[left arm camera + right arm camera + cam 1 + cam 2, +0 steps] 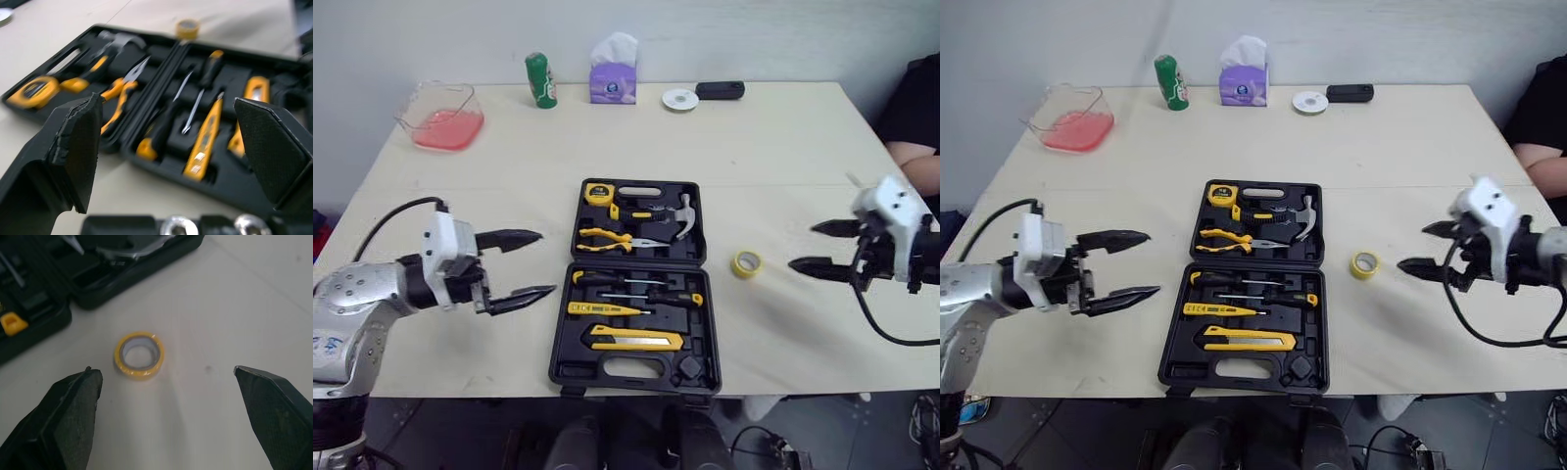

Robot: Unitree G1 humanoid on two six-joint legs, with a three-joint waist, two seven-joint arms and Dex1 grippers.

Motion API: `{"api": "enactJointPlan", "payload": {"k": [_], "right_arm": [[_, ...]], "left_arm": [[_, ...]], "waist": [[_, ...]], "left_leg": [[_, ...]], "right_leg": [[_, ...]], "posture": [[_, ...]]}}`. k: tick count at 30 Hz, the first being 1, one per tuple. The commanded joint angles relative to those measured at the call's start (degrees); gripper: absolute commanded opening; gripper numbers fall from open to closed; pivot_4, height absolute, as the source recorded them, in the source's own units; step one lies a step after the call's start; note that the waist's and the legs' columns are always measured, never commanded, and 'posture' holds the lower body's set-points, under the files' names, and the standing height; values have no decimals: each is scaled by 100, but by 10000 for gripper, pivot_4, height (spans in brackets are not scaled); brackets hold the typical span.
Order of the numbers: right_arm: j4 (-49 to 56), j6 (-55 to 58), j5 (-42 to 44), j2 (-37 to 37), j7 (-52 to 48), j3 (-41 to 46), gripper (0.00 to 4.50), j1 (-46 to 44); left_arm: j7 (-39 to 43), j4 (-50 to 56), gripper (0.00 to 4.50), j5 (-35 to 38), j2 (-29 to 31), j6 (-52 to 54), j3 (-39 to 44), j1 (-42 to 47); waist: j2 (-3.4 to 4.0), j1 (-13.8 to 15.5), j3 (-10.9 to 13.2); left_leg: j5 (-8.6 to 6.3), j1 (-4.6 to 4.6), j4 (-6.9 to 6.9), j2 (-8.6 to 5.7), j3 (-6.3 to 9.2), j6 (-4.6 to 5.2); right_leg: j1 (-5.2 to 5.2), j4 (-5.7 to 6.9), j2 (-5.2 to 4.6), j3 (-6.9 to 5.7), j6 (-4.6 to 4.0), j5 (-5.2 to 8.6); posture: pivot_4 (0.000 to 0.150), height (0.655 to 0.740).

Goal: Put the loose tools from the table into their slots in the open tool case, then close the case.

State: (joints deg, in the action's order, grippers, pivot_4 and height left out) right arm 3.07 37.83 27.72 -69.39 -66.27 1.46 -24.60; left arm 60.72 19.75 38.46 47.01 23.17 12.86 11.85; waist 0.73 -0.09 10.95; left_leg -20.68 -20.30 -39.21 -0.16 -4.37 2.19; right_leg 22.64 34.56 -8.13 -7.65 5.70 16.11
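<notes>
An open black tool case (636, 279) lies flat mid-table, holding a tape measure, pliers (607, 238), a hammer (677, 215), screwdrivers (631, 284) and a yellow utility knife (634, 339). A yellow roll of tape (747, 263) lies loose on the table just right of the case, and shows in the right wrist view too (139, 356). My left gripper (530, 264) hovers open left of the case, fingers pointing at it. My right gripper (815, 247) hovers open right of the tape, with nothing between its fingers.
Along the far edge stand a clear container with pink contents (441, 116), a green can (540, 80), a purple tissue pack (613, 78), a white disc (680, 99) and a black device (720, 90). A person's arm (913, 162) rests at the right edge.
</notes>
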Motion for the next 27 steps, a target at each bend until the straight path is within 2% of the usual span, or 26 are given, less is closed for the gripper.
{"api": "enactJointPlan", "payload": {"k": [1, 6, 12, 16, 27], "right_arm": [[285, 635, -125, -166, -525, -639, 45000, -600], [134, 388, -899, 203, -872, -1617, 45000, -1465], [-354, -44, -1747, 564, -1125, -2331, 45000, -1853], [-720, -117, -2064, 939, -1066, -2449, 45000, -2084], [-1075, -468, -2608, 1240, -1319, -2544, 45000, -2163]], "left_arm": [[-16, 372, 44644, 232, -91, 189, -241, 247], [-41, 691, 44644, 377, -240, 423, -554, 317], [-194, 1060, 44644, 262, -329, 486, -757, 359], [-373, 1277, 44644, 327, -339, 598, -722, 402], [-357, 1350, 44644, 455, -242, 770, -661, 458]], "waist": [[-2, 10, 2], [-3, 5, 2], [-5, 16, 4], [-6, 8, 5], [-6, 9, 5]], "left_leg": [[1, -1, -3, -1, 0, 1], [2, -2, -7, -1, 0, -1], [2, -5, -8, 5, 1, -8], [3, -8, -15, 4, 1, -7], [3, -10, -22, 6, 5, -8]], "right_leg": [[0, 0, 1, 0, 2, -1], [0, 0, 7, 1, 3, -1], [1, -4, 48, 3, 3, -2], [1, -3, 50, 4, 3, -2], [0, 1, 55, 2, 3, -2]], "posture": [[1500, 7400], [1500, 7400], [1500, 7400], [1500, 7400], [1500, 7400]]}}
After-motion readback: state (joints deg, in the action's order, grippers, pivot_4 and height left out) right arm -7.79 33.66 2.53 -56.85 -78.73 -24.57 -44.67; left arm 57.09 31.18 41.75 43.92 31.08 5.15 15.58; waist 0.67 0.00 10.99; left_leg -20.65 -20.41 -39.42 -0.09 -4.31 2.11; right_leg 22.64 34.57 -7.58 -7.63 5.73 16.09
